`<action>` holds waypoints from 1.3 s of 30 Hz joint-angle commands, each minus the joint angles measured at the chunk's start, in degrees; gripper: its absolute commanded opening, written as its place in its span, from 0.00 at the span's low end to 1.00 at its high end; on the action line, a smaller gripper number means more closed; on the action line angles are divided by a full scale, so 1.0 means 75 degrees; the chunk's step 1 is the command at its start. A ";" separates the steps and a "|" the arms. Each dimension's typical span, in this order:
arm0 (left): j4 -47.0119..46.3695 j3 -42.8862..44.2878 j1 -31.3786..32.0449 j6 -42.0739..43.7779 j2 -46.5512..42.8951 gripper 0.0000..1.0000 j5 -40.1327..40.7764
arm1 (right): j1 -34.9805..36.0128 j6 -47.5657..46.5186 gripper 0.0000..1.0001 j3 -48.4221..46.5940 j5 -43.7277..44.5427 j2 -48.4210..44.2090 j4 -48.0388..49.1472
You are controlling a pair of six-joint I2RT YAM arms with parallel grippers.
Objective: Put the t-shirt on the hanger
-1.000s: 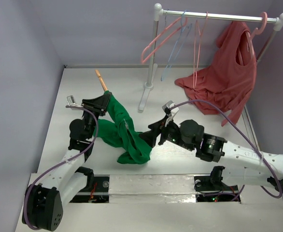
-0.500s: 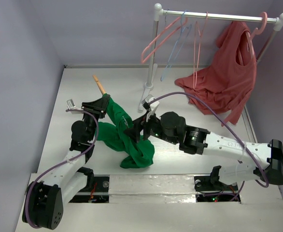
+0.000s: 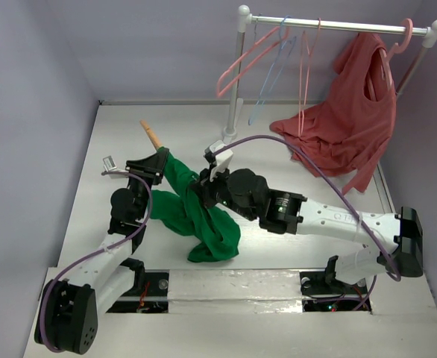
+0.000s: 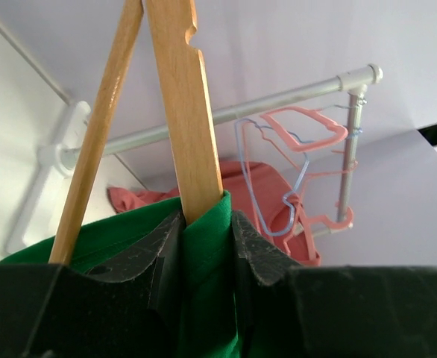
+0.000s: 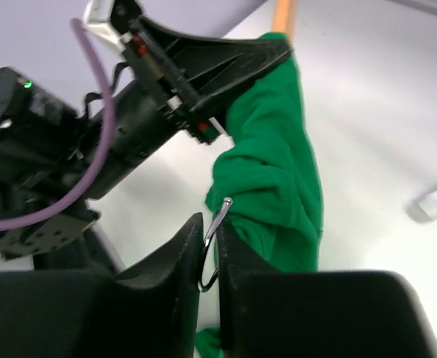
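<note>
The bright green t-shirt (image 3: 207,224) hangs bunched over the light wooden hanger (image 3: 151,135), whose bare tip sticks out to the upper left. My left gripper (image 3: 159,160) is shut on a hanger arm (image 4: 181,112) with the green t-shirt (image 4: 203,261) wrapped over it between the fingers. My right gripper (image 3: 202,195) is in the middle of the shirt. In the right wrist view its jaws are shut on the hanger's metal hook (image 5: 217,224), beside the green t-shirt (image 5: 278,171). The rest of the hanger is hidden under the cloth.
A white clothes rack (image 3: 338,26) stands at the back right, its post base (image 3: 228,134) just behind my right wrist. It holds thin pink hangers (image 3: 241,63), a light-blue hanger (image 3: 274,67) and a salmon-red garment (image 3: 345,127). Walls close in the table's left and back.
My right arm has swung left and forward to the shirt and its jaws have closed on the metal hook. The left gripper has kept its hold, shifting only slightly.
</note>
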State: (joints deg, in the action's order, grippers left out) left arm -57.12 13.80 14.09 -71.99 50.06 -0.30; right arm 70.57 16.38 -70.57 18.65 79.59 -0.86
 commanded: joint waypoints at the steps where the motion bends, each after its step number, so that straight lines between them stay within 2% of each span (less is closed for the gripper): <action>1: -0.0084 -0.0141 -0.0003 0.0551 -0.0206 0.00 -0.0312 | 0.0037 -0.0191 0.05 -0.0248 0.0992 0.0028 0.0033; 2: -0.0013 -0.0130 -0.0003 0.0714 -0.0218 0.00 -0.0359 | 0.0037 -0.0215 0.00 -0.0294 0.1132 0.0063 0.0010; 3: 0.0080 -0.0095 -0.0003 0.0855 -0.0230 0.00 -0.0429 | 0.0037 -0.0250 0.00 -0.0352 0.1412 0.0098 -0.0072; 4: 0.0383 0.0033 -0.0003 0.1018 -0.0218 0.05 -0.0499 | 0.0037 -0.0367 0.00 -0.0469 0.1496 0.0157 -0.0258; 6: 0.0677 0.0151 -0.0003 0.1555 -0.0230 0.29 -0.0663 | 0.0037 -0.0508 0.00 -0.0610 0.1730 0.0204 -0.0481; 7: 0.1039 0.0256 -0.0003 0.1721 -0.0276 0.50 -0.0687 | 0.0037 -0.0624 0.00 -0.0715 0.1697 0.0216 -0.0645; 9: 0.1322 0.0316 -0.0003 0.2107 -0.0382 0.65 -0.0711 | -0.0161 -0.0696 0.00 -0.0810 0.1406 0.0193 -0.0798; 12: 0.1885 0.0410 -0.0003 0.2472 -0.0628 0.70 -0.0734 | -0.0396 -0.0731 0.00 -0.0916 0.1065 0.0157 -0.1068; 16: 0.2506 0.0492 -0.0003 0.2953 -0.0978 0.73 -0.0804 | -0.0584 -0.0684 0.00 -0.0904 0.0747 0.0075 -0.1127; 21: 0.2624 0.0433 -0.0003 0.3141 -0.1284 0.74 -0.0921 | -0.0749 -0.0649 0.00 -0.0916 0.0572 0.0111 -0.1197; 28: 0.1901 0.0433 -0.0003 0.3282 -0.0794 0.75 -0.1424 | -0.0749 -0.0520 0.00 -0.0751 0.0243 -0.0112 -0.1033; 33: 0.1406 0.0550 -0.0003 0.3317 -0.0324 0.67 -0.1648 | -0.0749 -0.0450 0.00 -0.0705 0.0068 -0.0171 -0.0998; 39: 0.1136 0.0761 0.0067 0.3457 -0.0160 0.44 -0.1718 | -0.0749 -0.0415 0.00 -0.0623 -0.0014 -0.0206 -0.0928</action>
State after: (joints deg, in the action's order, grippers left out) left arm -42.59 16.43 14.26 -47.62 49.01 -11.75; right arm 64.86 12.47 -74.41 20.16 80.55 -10.98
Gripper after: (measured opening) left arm 0.459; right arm 0.031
